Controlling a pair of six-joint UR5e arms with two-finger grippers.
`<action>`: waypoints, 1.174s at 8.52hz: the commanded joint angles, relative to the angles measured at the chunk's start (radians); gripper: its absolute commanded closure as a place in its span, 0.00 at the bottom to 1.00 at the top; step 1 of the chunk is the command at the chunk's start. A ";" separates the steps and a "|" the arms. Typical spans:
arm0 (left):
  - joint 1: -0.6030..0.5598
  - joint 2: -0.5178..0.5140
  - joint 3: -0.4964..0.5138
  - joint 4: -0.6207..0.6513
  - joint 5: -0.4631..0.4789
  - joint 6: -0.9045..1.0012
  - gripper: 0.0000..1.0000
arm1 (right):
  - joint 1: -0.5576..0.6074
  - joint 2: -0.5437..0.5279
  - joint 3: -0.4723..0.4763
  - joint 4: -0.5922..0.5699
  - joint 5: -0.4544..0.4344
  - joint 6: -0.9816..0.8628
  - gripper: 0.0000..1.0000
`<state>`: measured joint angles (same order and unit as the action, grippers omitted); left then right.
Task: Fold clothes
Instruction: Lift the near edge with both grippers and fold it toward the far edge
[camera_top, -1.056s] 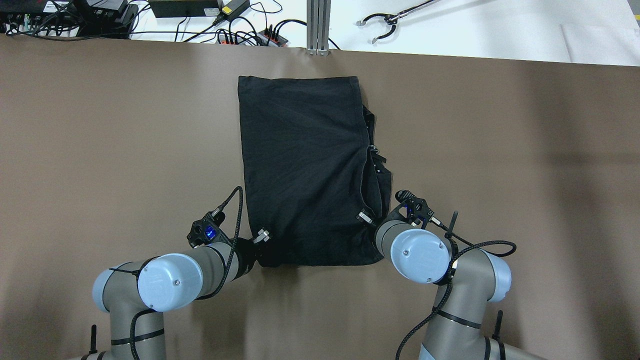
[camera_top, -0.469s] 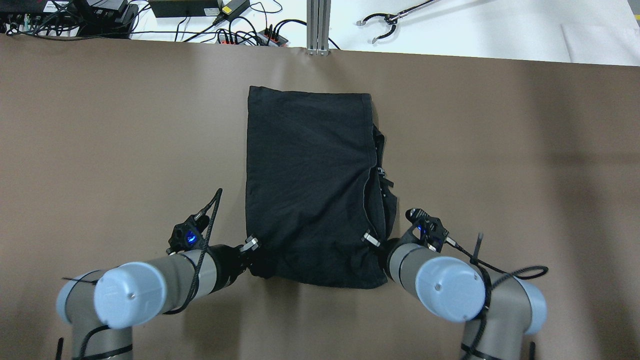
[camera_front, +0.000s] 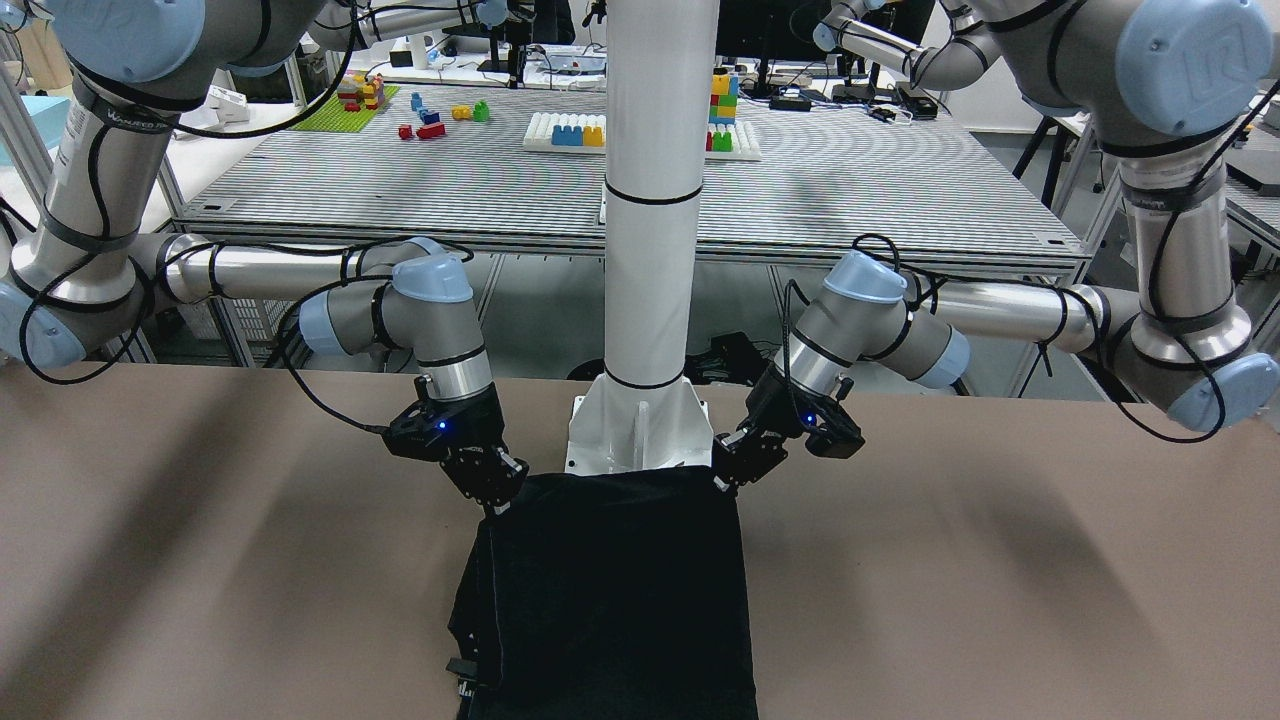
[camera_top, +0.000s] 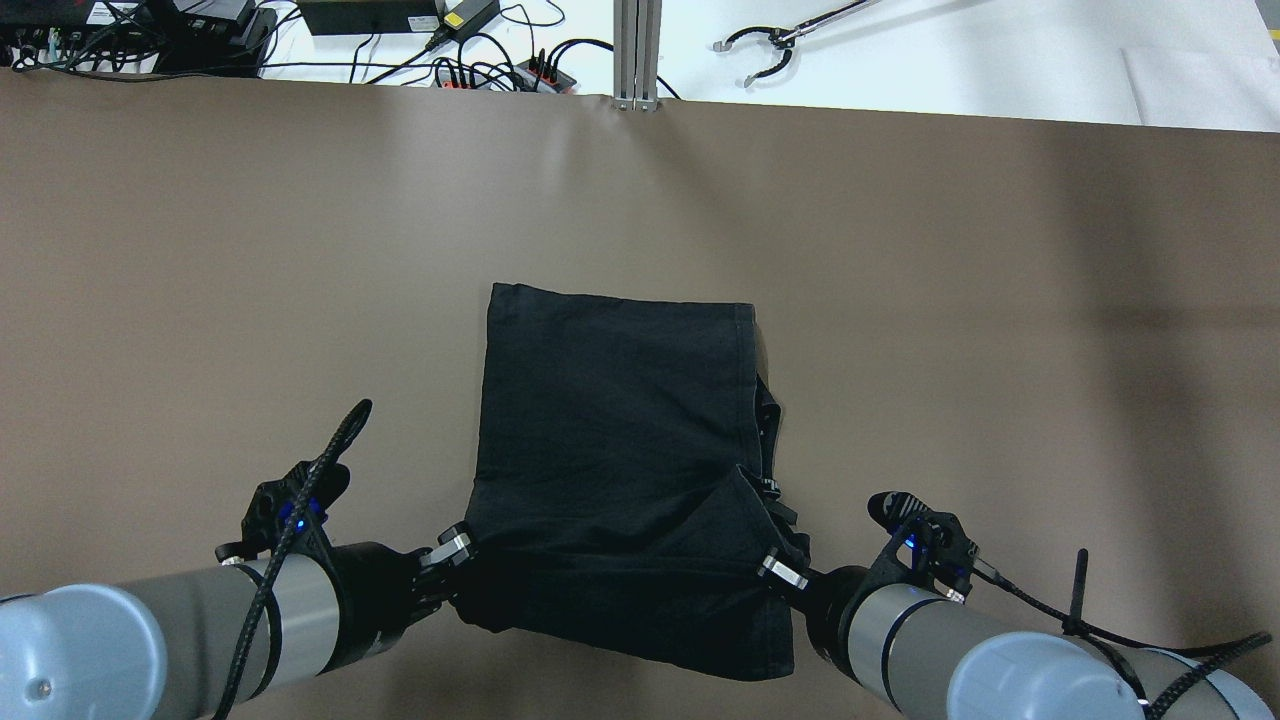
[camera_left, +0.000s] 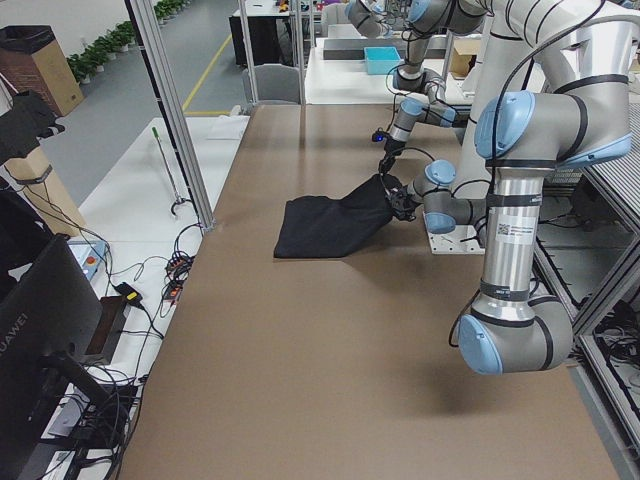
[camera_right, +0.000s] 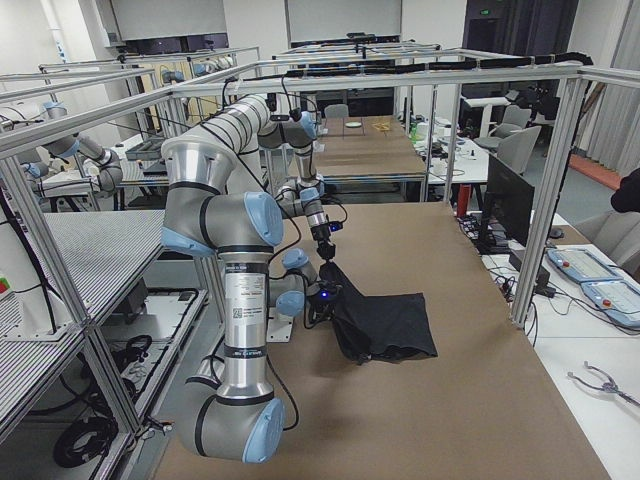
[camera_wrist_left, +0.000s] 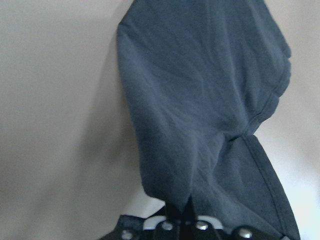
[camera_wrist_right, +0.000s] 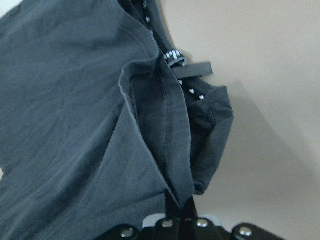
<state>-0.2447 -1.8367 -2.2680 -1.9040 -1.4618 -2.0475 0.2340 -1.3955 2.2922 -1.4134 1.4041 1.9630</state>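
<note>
While in left end effector (camera_top: 460, 565) and right end effector (camera_top: 785, 575), clothes (camera_top: 620, 430).

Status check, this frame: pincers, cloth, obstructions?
Left pincer shut on black cloth corner; right pincer same. Near edge lifted, far end on table. White pillar base close behind.

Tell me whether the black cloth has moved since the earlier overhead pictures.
Yes. The black cloth has slid toward the robot: its far edge, earlier close to the aluminium post, now lies well short of it.
</note>
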 joint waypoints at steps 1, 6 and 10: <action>-0.155 -0.133 0.092 0.131 -0.058 0.099 1.00 | 0.075 0.095 -0.059 -0.068 0.006 -0.015 1.00; -0.318 -0.212 0.319 0.132 -0.106 0.225 1.00 | 0.250 0.344 -0.343 -0.090 0.006 -0.162 1.00; -0.413 -0.464 0.692 0.119 -0.112 0.331 0.95 | 0.330 0.421 -0.580 -0.001 0.007 -0.291 0.72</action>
<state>-0.6089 -2.1782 -1.7675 -1.7750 -1.5710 -1.7626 0.5290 -0.9996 1.8230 -1.4780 1.4103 1.7299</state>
